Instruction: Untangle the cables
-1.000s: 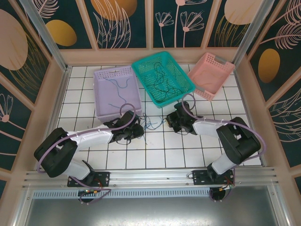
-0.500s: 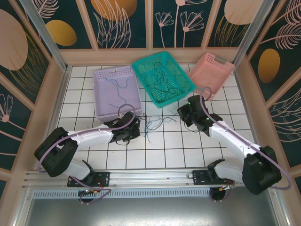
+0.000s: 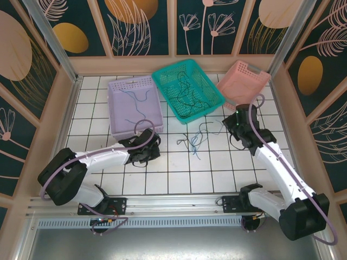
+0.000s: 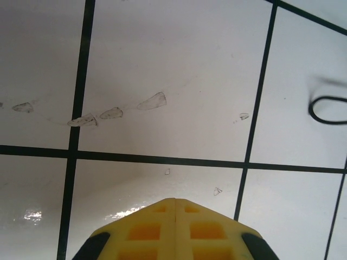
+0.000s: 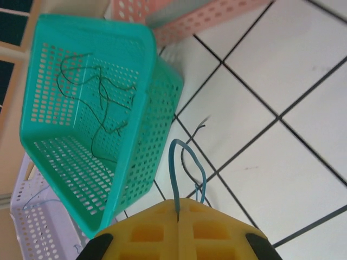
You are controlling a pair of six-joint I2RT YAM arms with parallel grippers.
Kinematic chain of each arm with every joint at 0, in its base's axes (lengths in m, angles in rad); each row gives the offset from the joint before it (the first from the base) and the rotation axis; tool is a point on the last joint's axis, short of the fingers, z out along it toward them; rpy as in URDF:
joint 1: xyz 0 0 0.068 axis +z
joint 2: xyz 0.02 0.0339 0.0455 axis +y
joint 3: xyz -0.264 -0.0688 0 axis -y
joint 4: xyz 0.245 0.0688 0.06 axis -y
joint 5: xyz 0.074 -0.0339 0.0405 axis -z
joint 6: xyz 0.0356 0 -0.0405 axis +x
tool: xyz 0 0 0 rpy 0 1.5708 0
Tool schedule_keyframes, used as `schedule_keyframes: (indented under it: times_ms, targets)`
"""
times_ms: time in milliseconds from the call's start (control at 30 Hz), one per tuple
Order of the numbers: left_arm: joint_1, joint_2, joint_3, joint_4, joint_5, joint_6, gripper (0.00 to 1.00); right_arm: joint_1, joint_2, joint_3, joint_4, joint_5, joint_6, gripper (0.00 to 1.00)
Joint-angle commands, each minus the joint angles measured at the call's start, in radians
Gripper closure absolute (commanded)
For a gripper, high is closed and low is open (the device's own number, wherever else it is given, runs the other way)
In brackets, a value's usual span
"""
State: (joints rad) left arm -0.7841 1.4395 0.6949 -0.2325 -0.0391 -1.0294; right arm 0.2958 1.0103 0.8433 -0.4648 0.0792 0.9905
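Top view: a white tiled counter [image 3: 179,173] walled by leaf-print panels, with a lavender basket [image 3: 135,105], teal basket [image 3: 187,89] and pink basket [image 3: 243,85] at the far side. The cables [image 3: 196,140] lie loose between the arms, their long axis running up-right to the right hand [image 3: 230,125]. The left hand [image 3: 153,150] sits low on the tiles.

Left wrist: the fingers [image 4: 146,233] are pressed together and empty. A black loop [image 4: 327,111], probably cable, lies at the right edge.

Right wrist: the right hand pinches the blue cable [image 5: 187,157], which arches toward the teal basket.

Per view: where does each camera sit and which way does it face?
Top external: high behind the bases, looking down at the table; left arm, right arm show.
Left wrist: faces down at tiles; left pincer shut.
Right wrist: faces the teal basket; right pincer shut on the blue cable.
Top and right wrist share that basket.
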Motion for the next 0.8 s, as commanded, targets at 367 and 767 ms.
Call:
schedule_keyframes:
  times_ms: [367,767]
  targets:
    - [-0.109,0.085,0.245,0.124,0.146,0.065,0.50,-0.018,0.009,-0.011,-0.022,-0.059,-0.067,1.00]
    - [-0.214,0.372,0.468,0.121,0.162,0.017,0.39,-0.019,0.006,-0.025,-0.024,-0.084,-0.064,1.00]
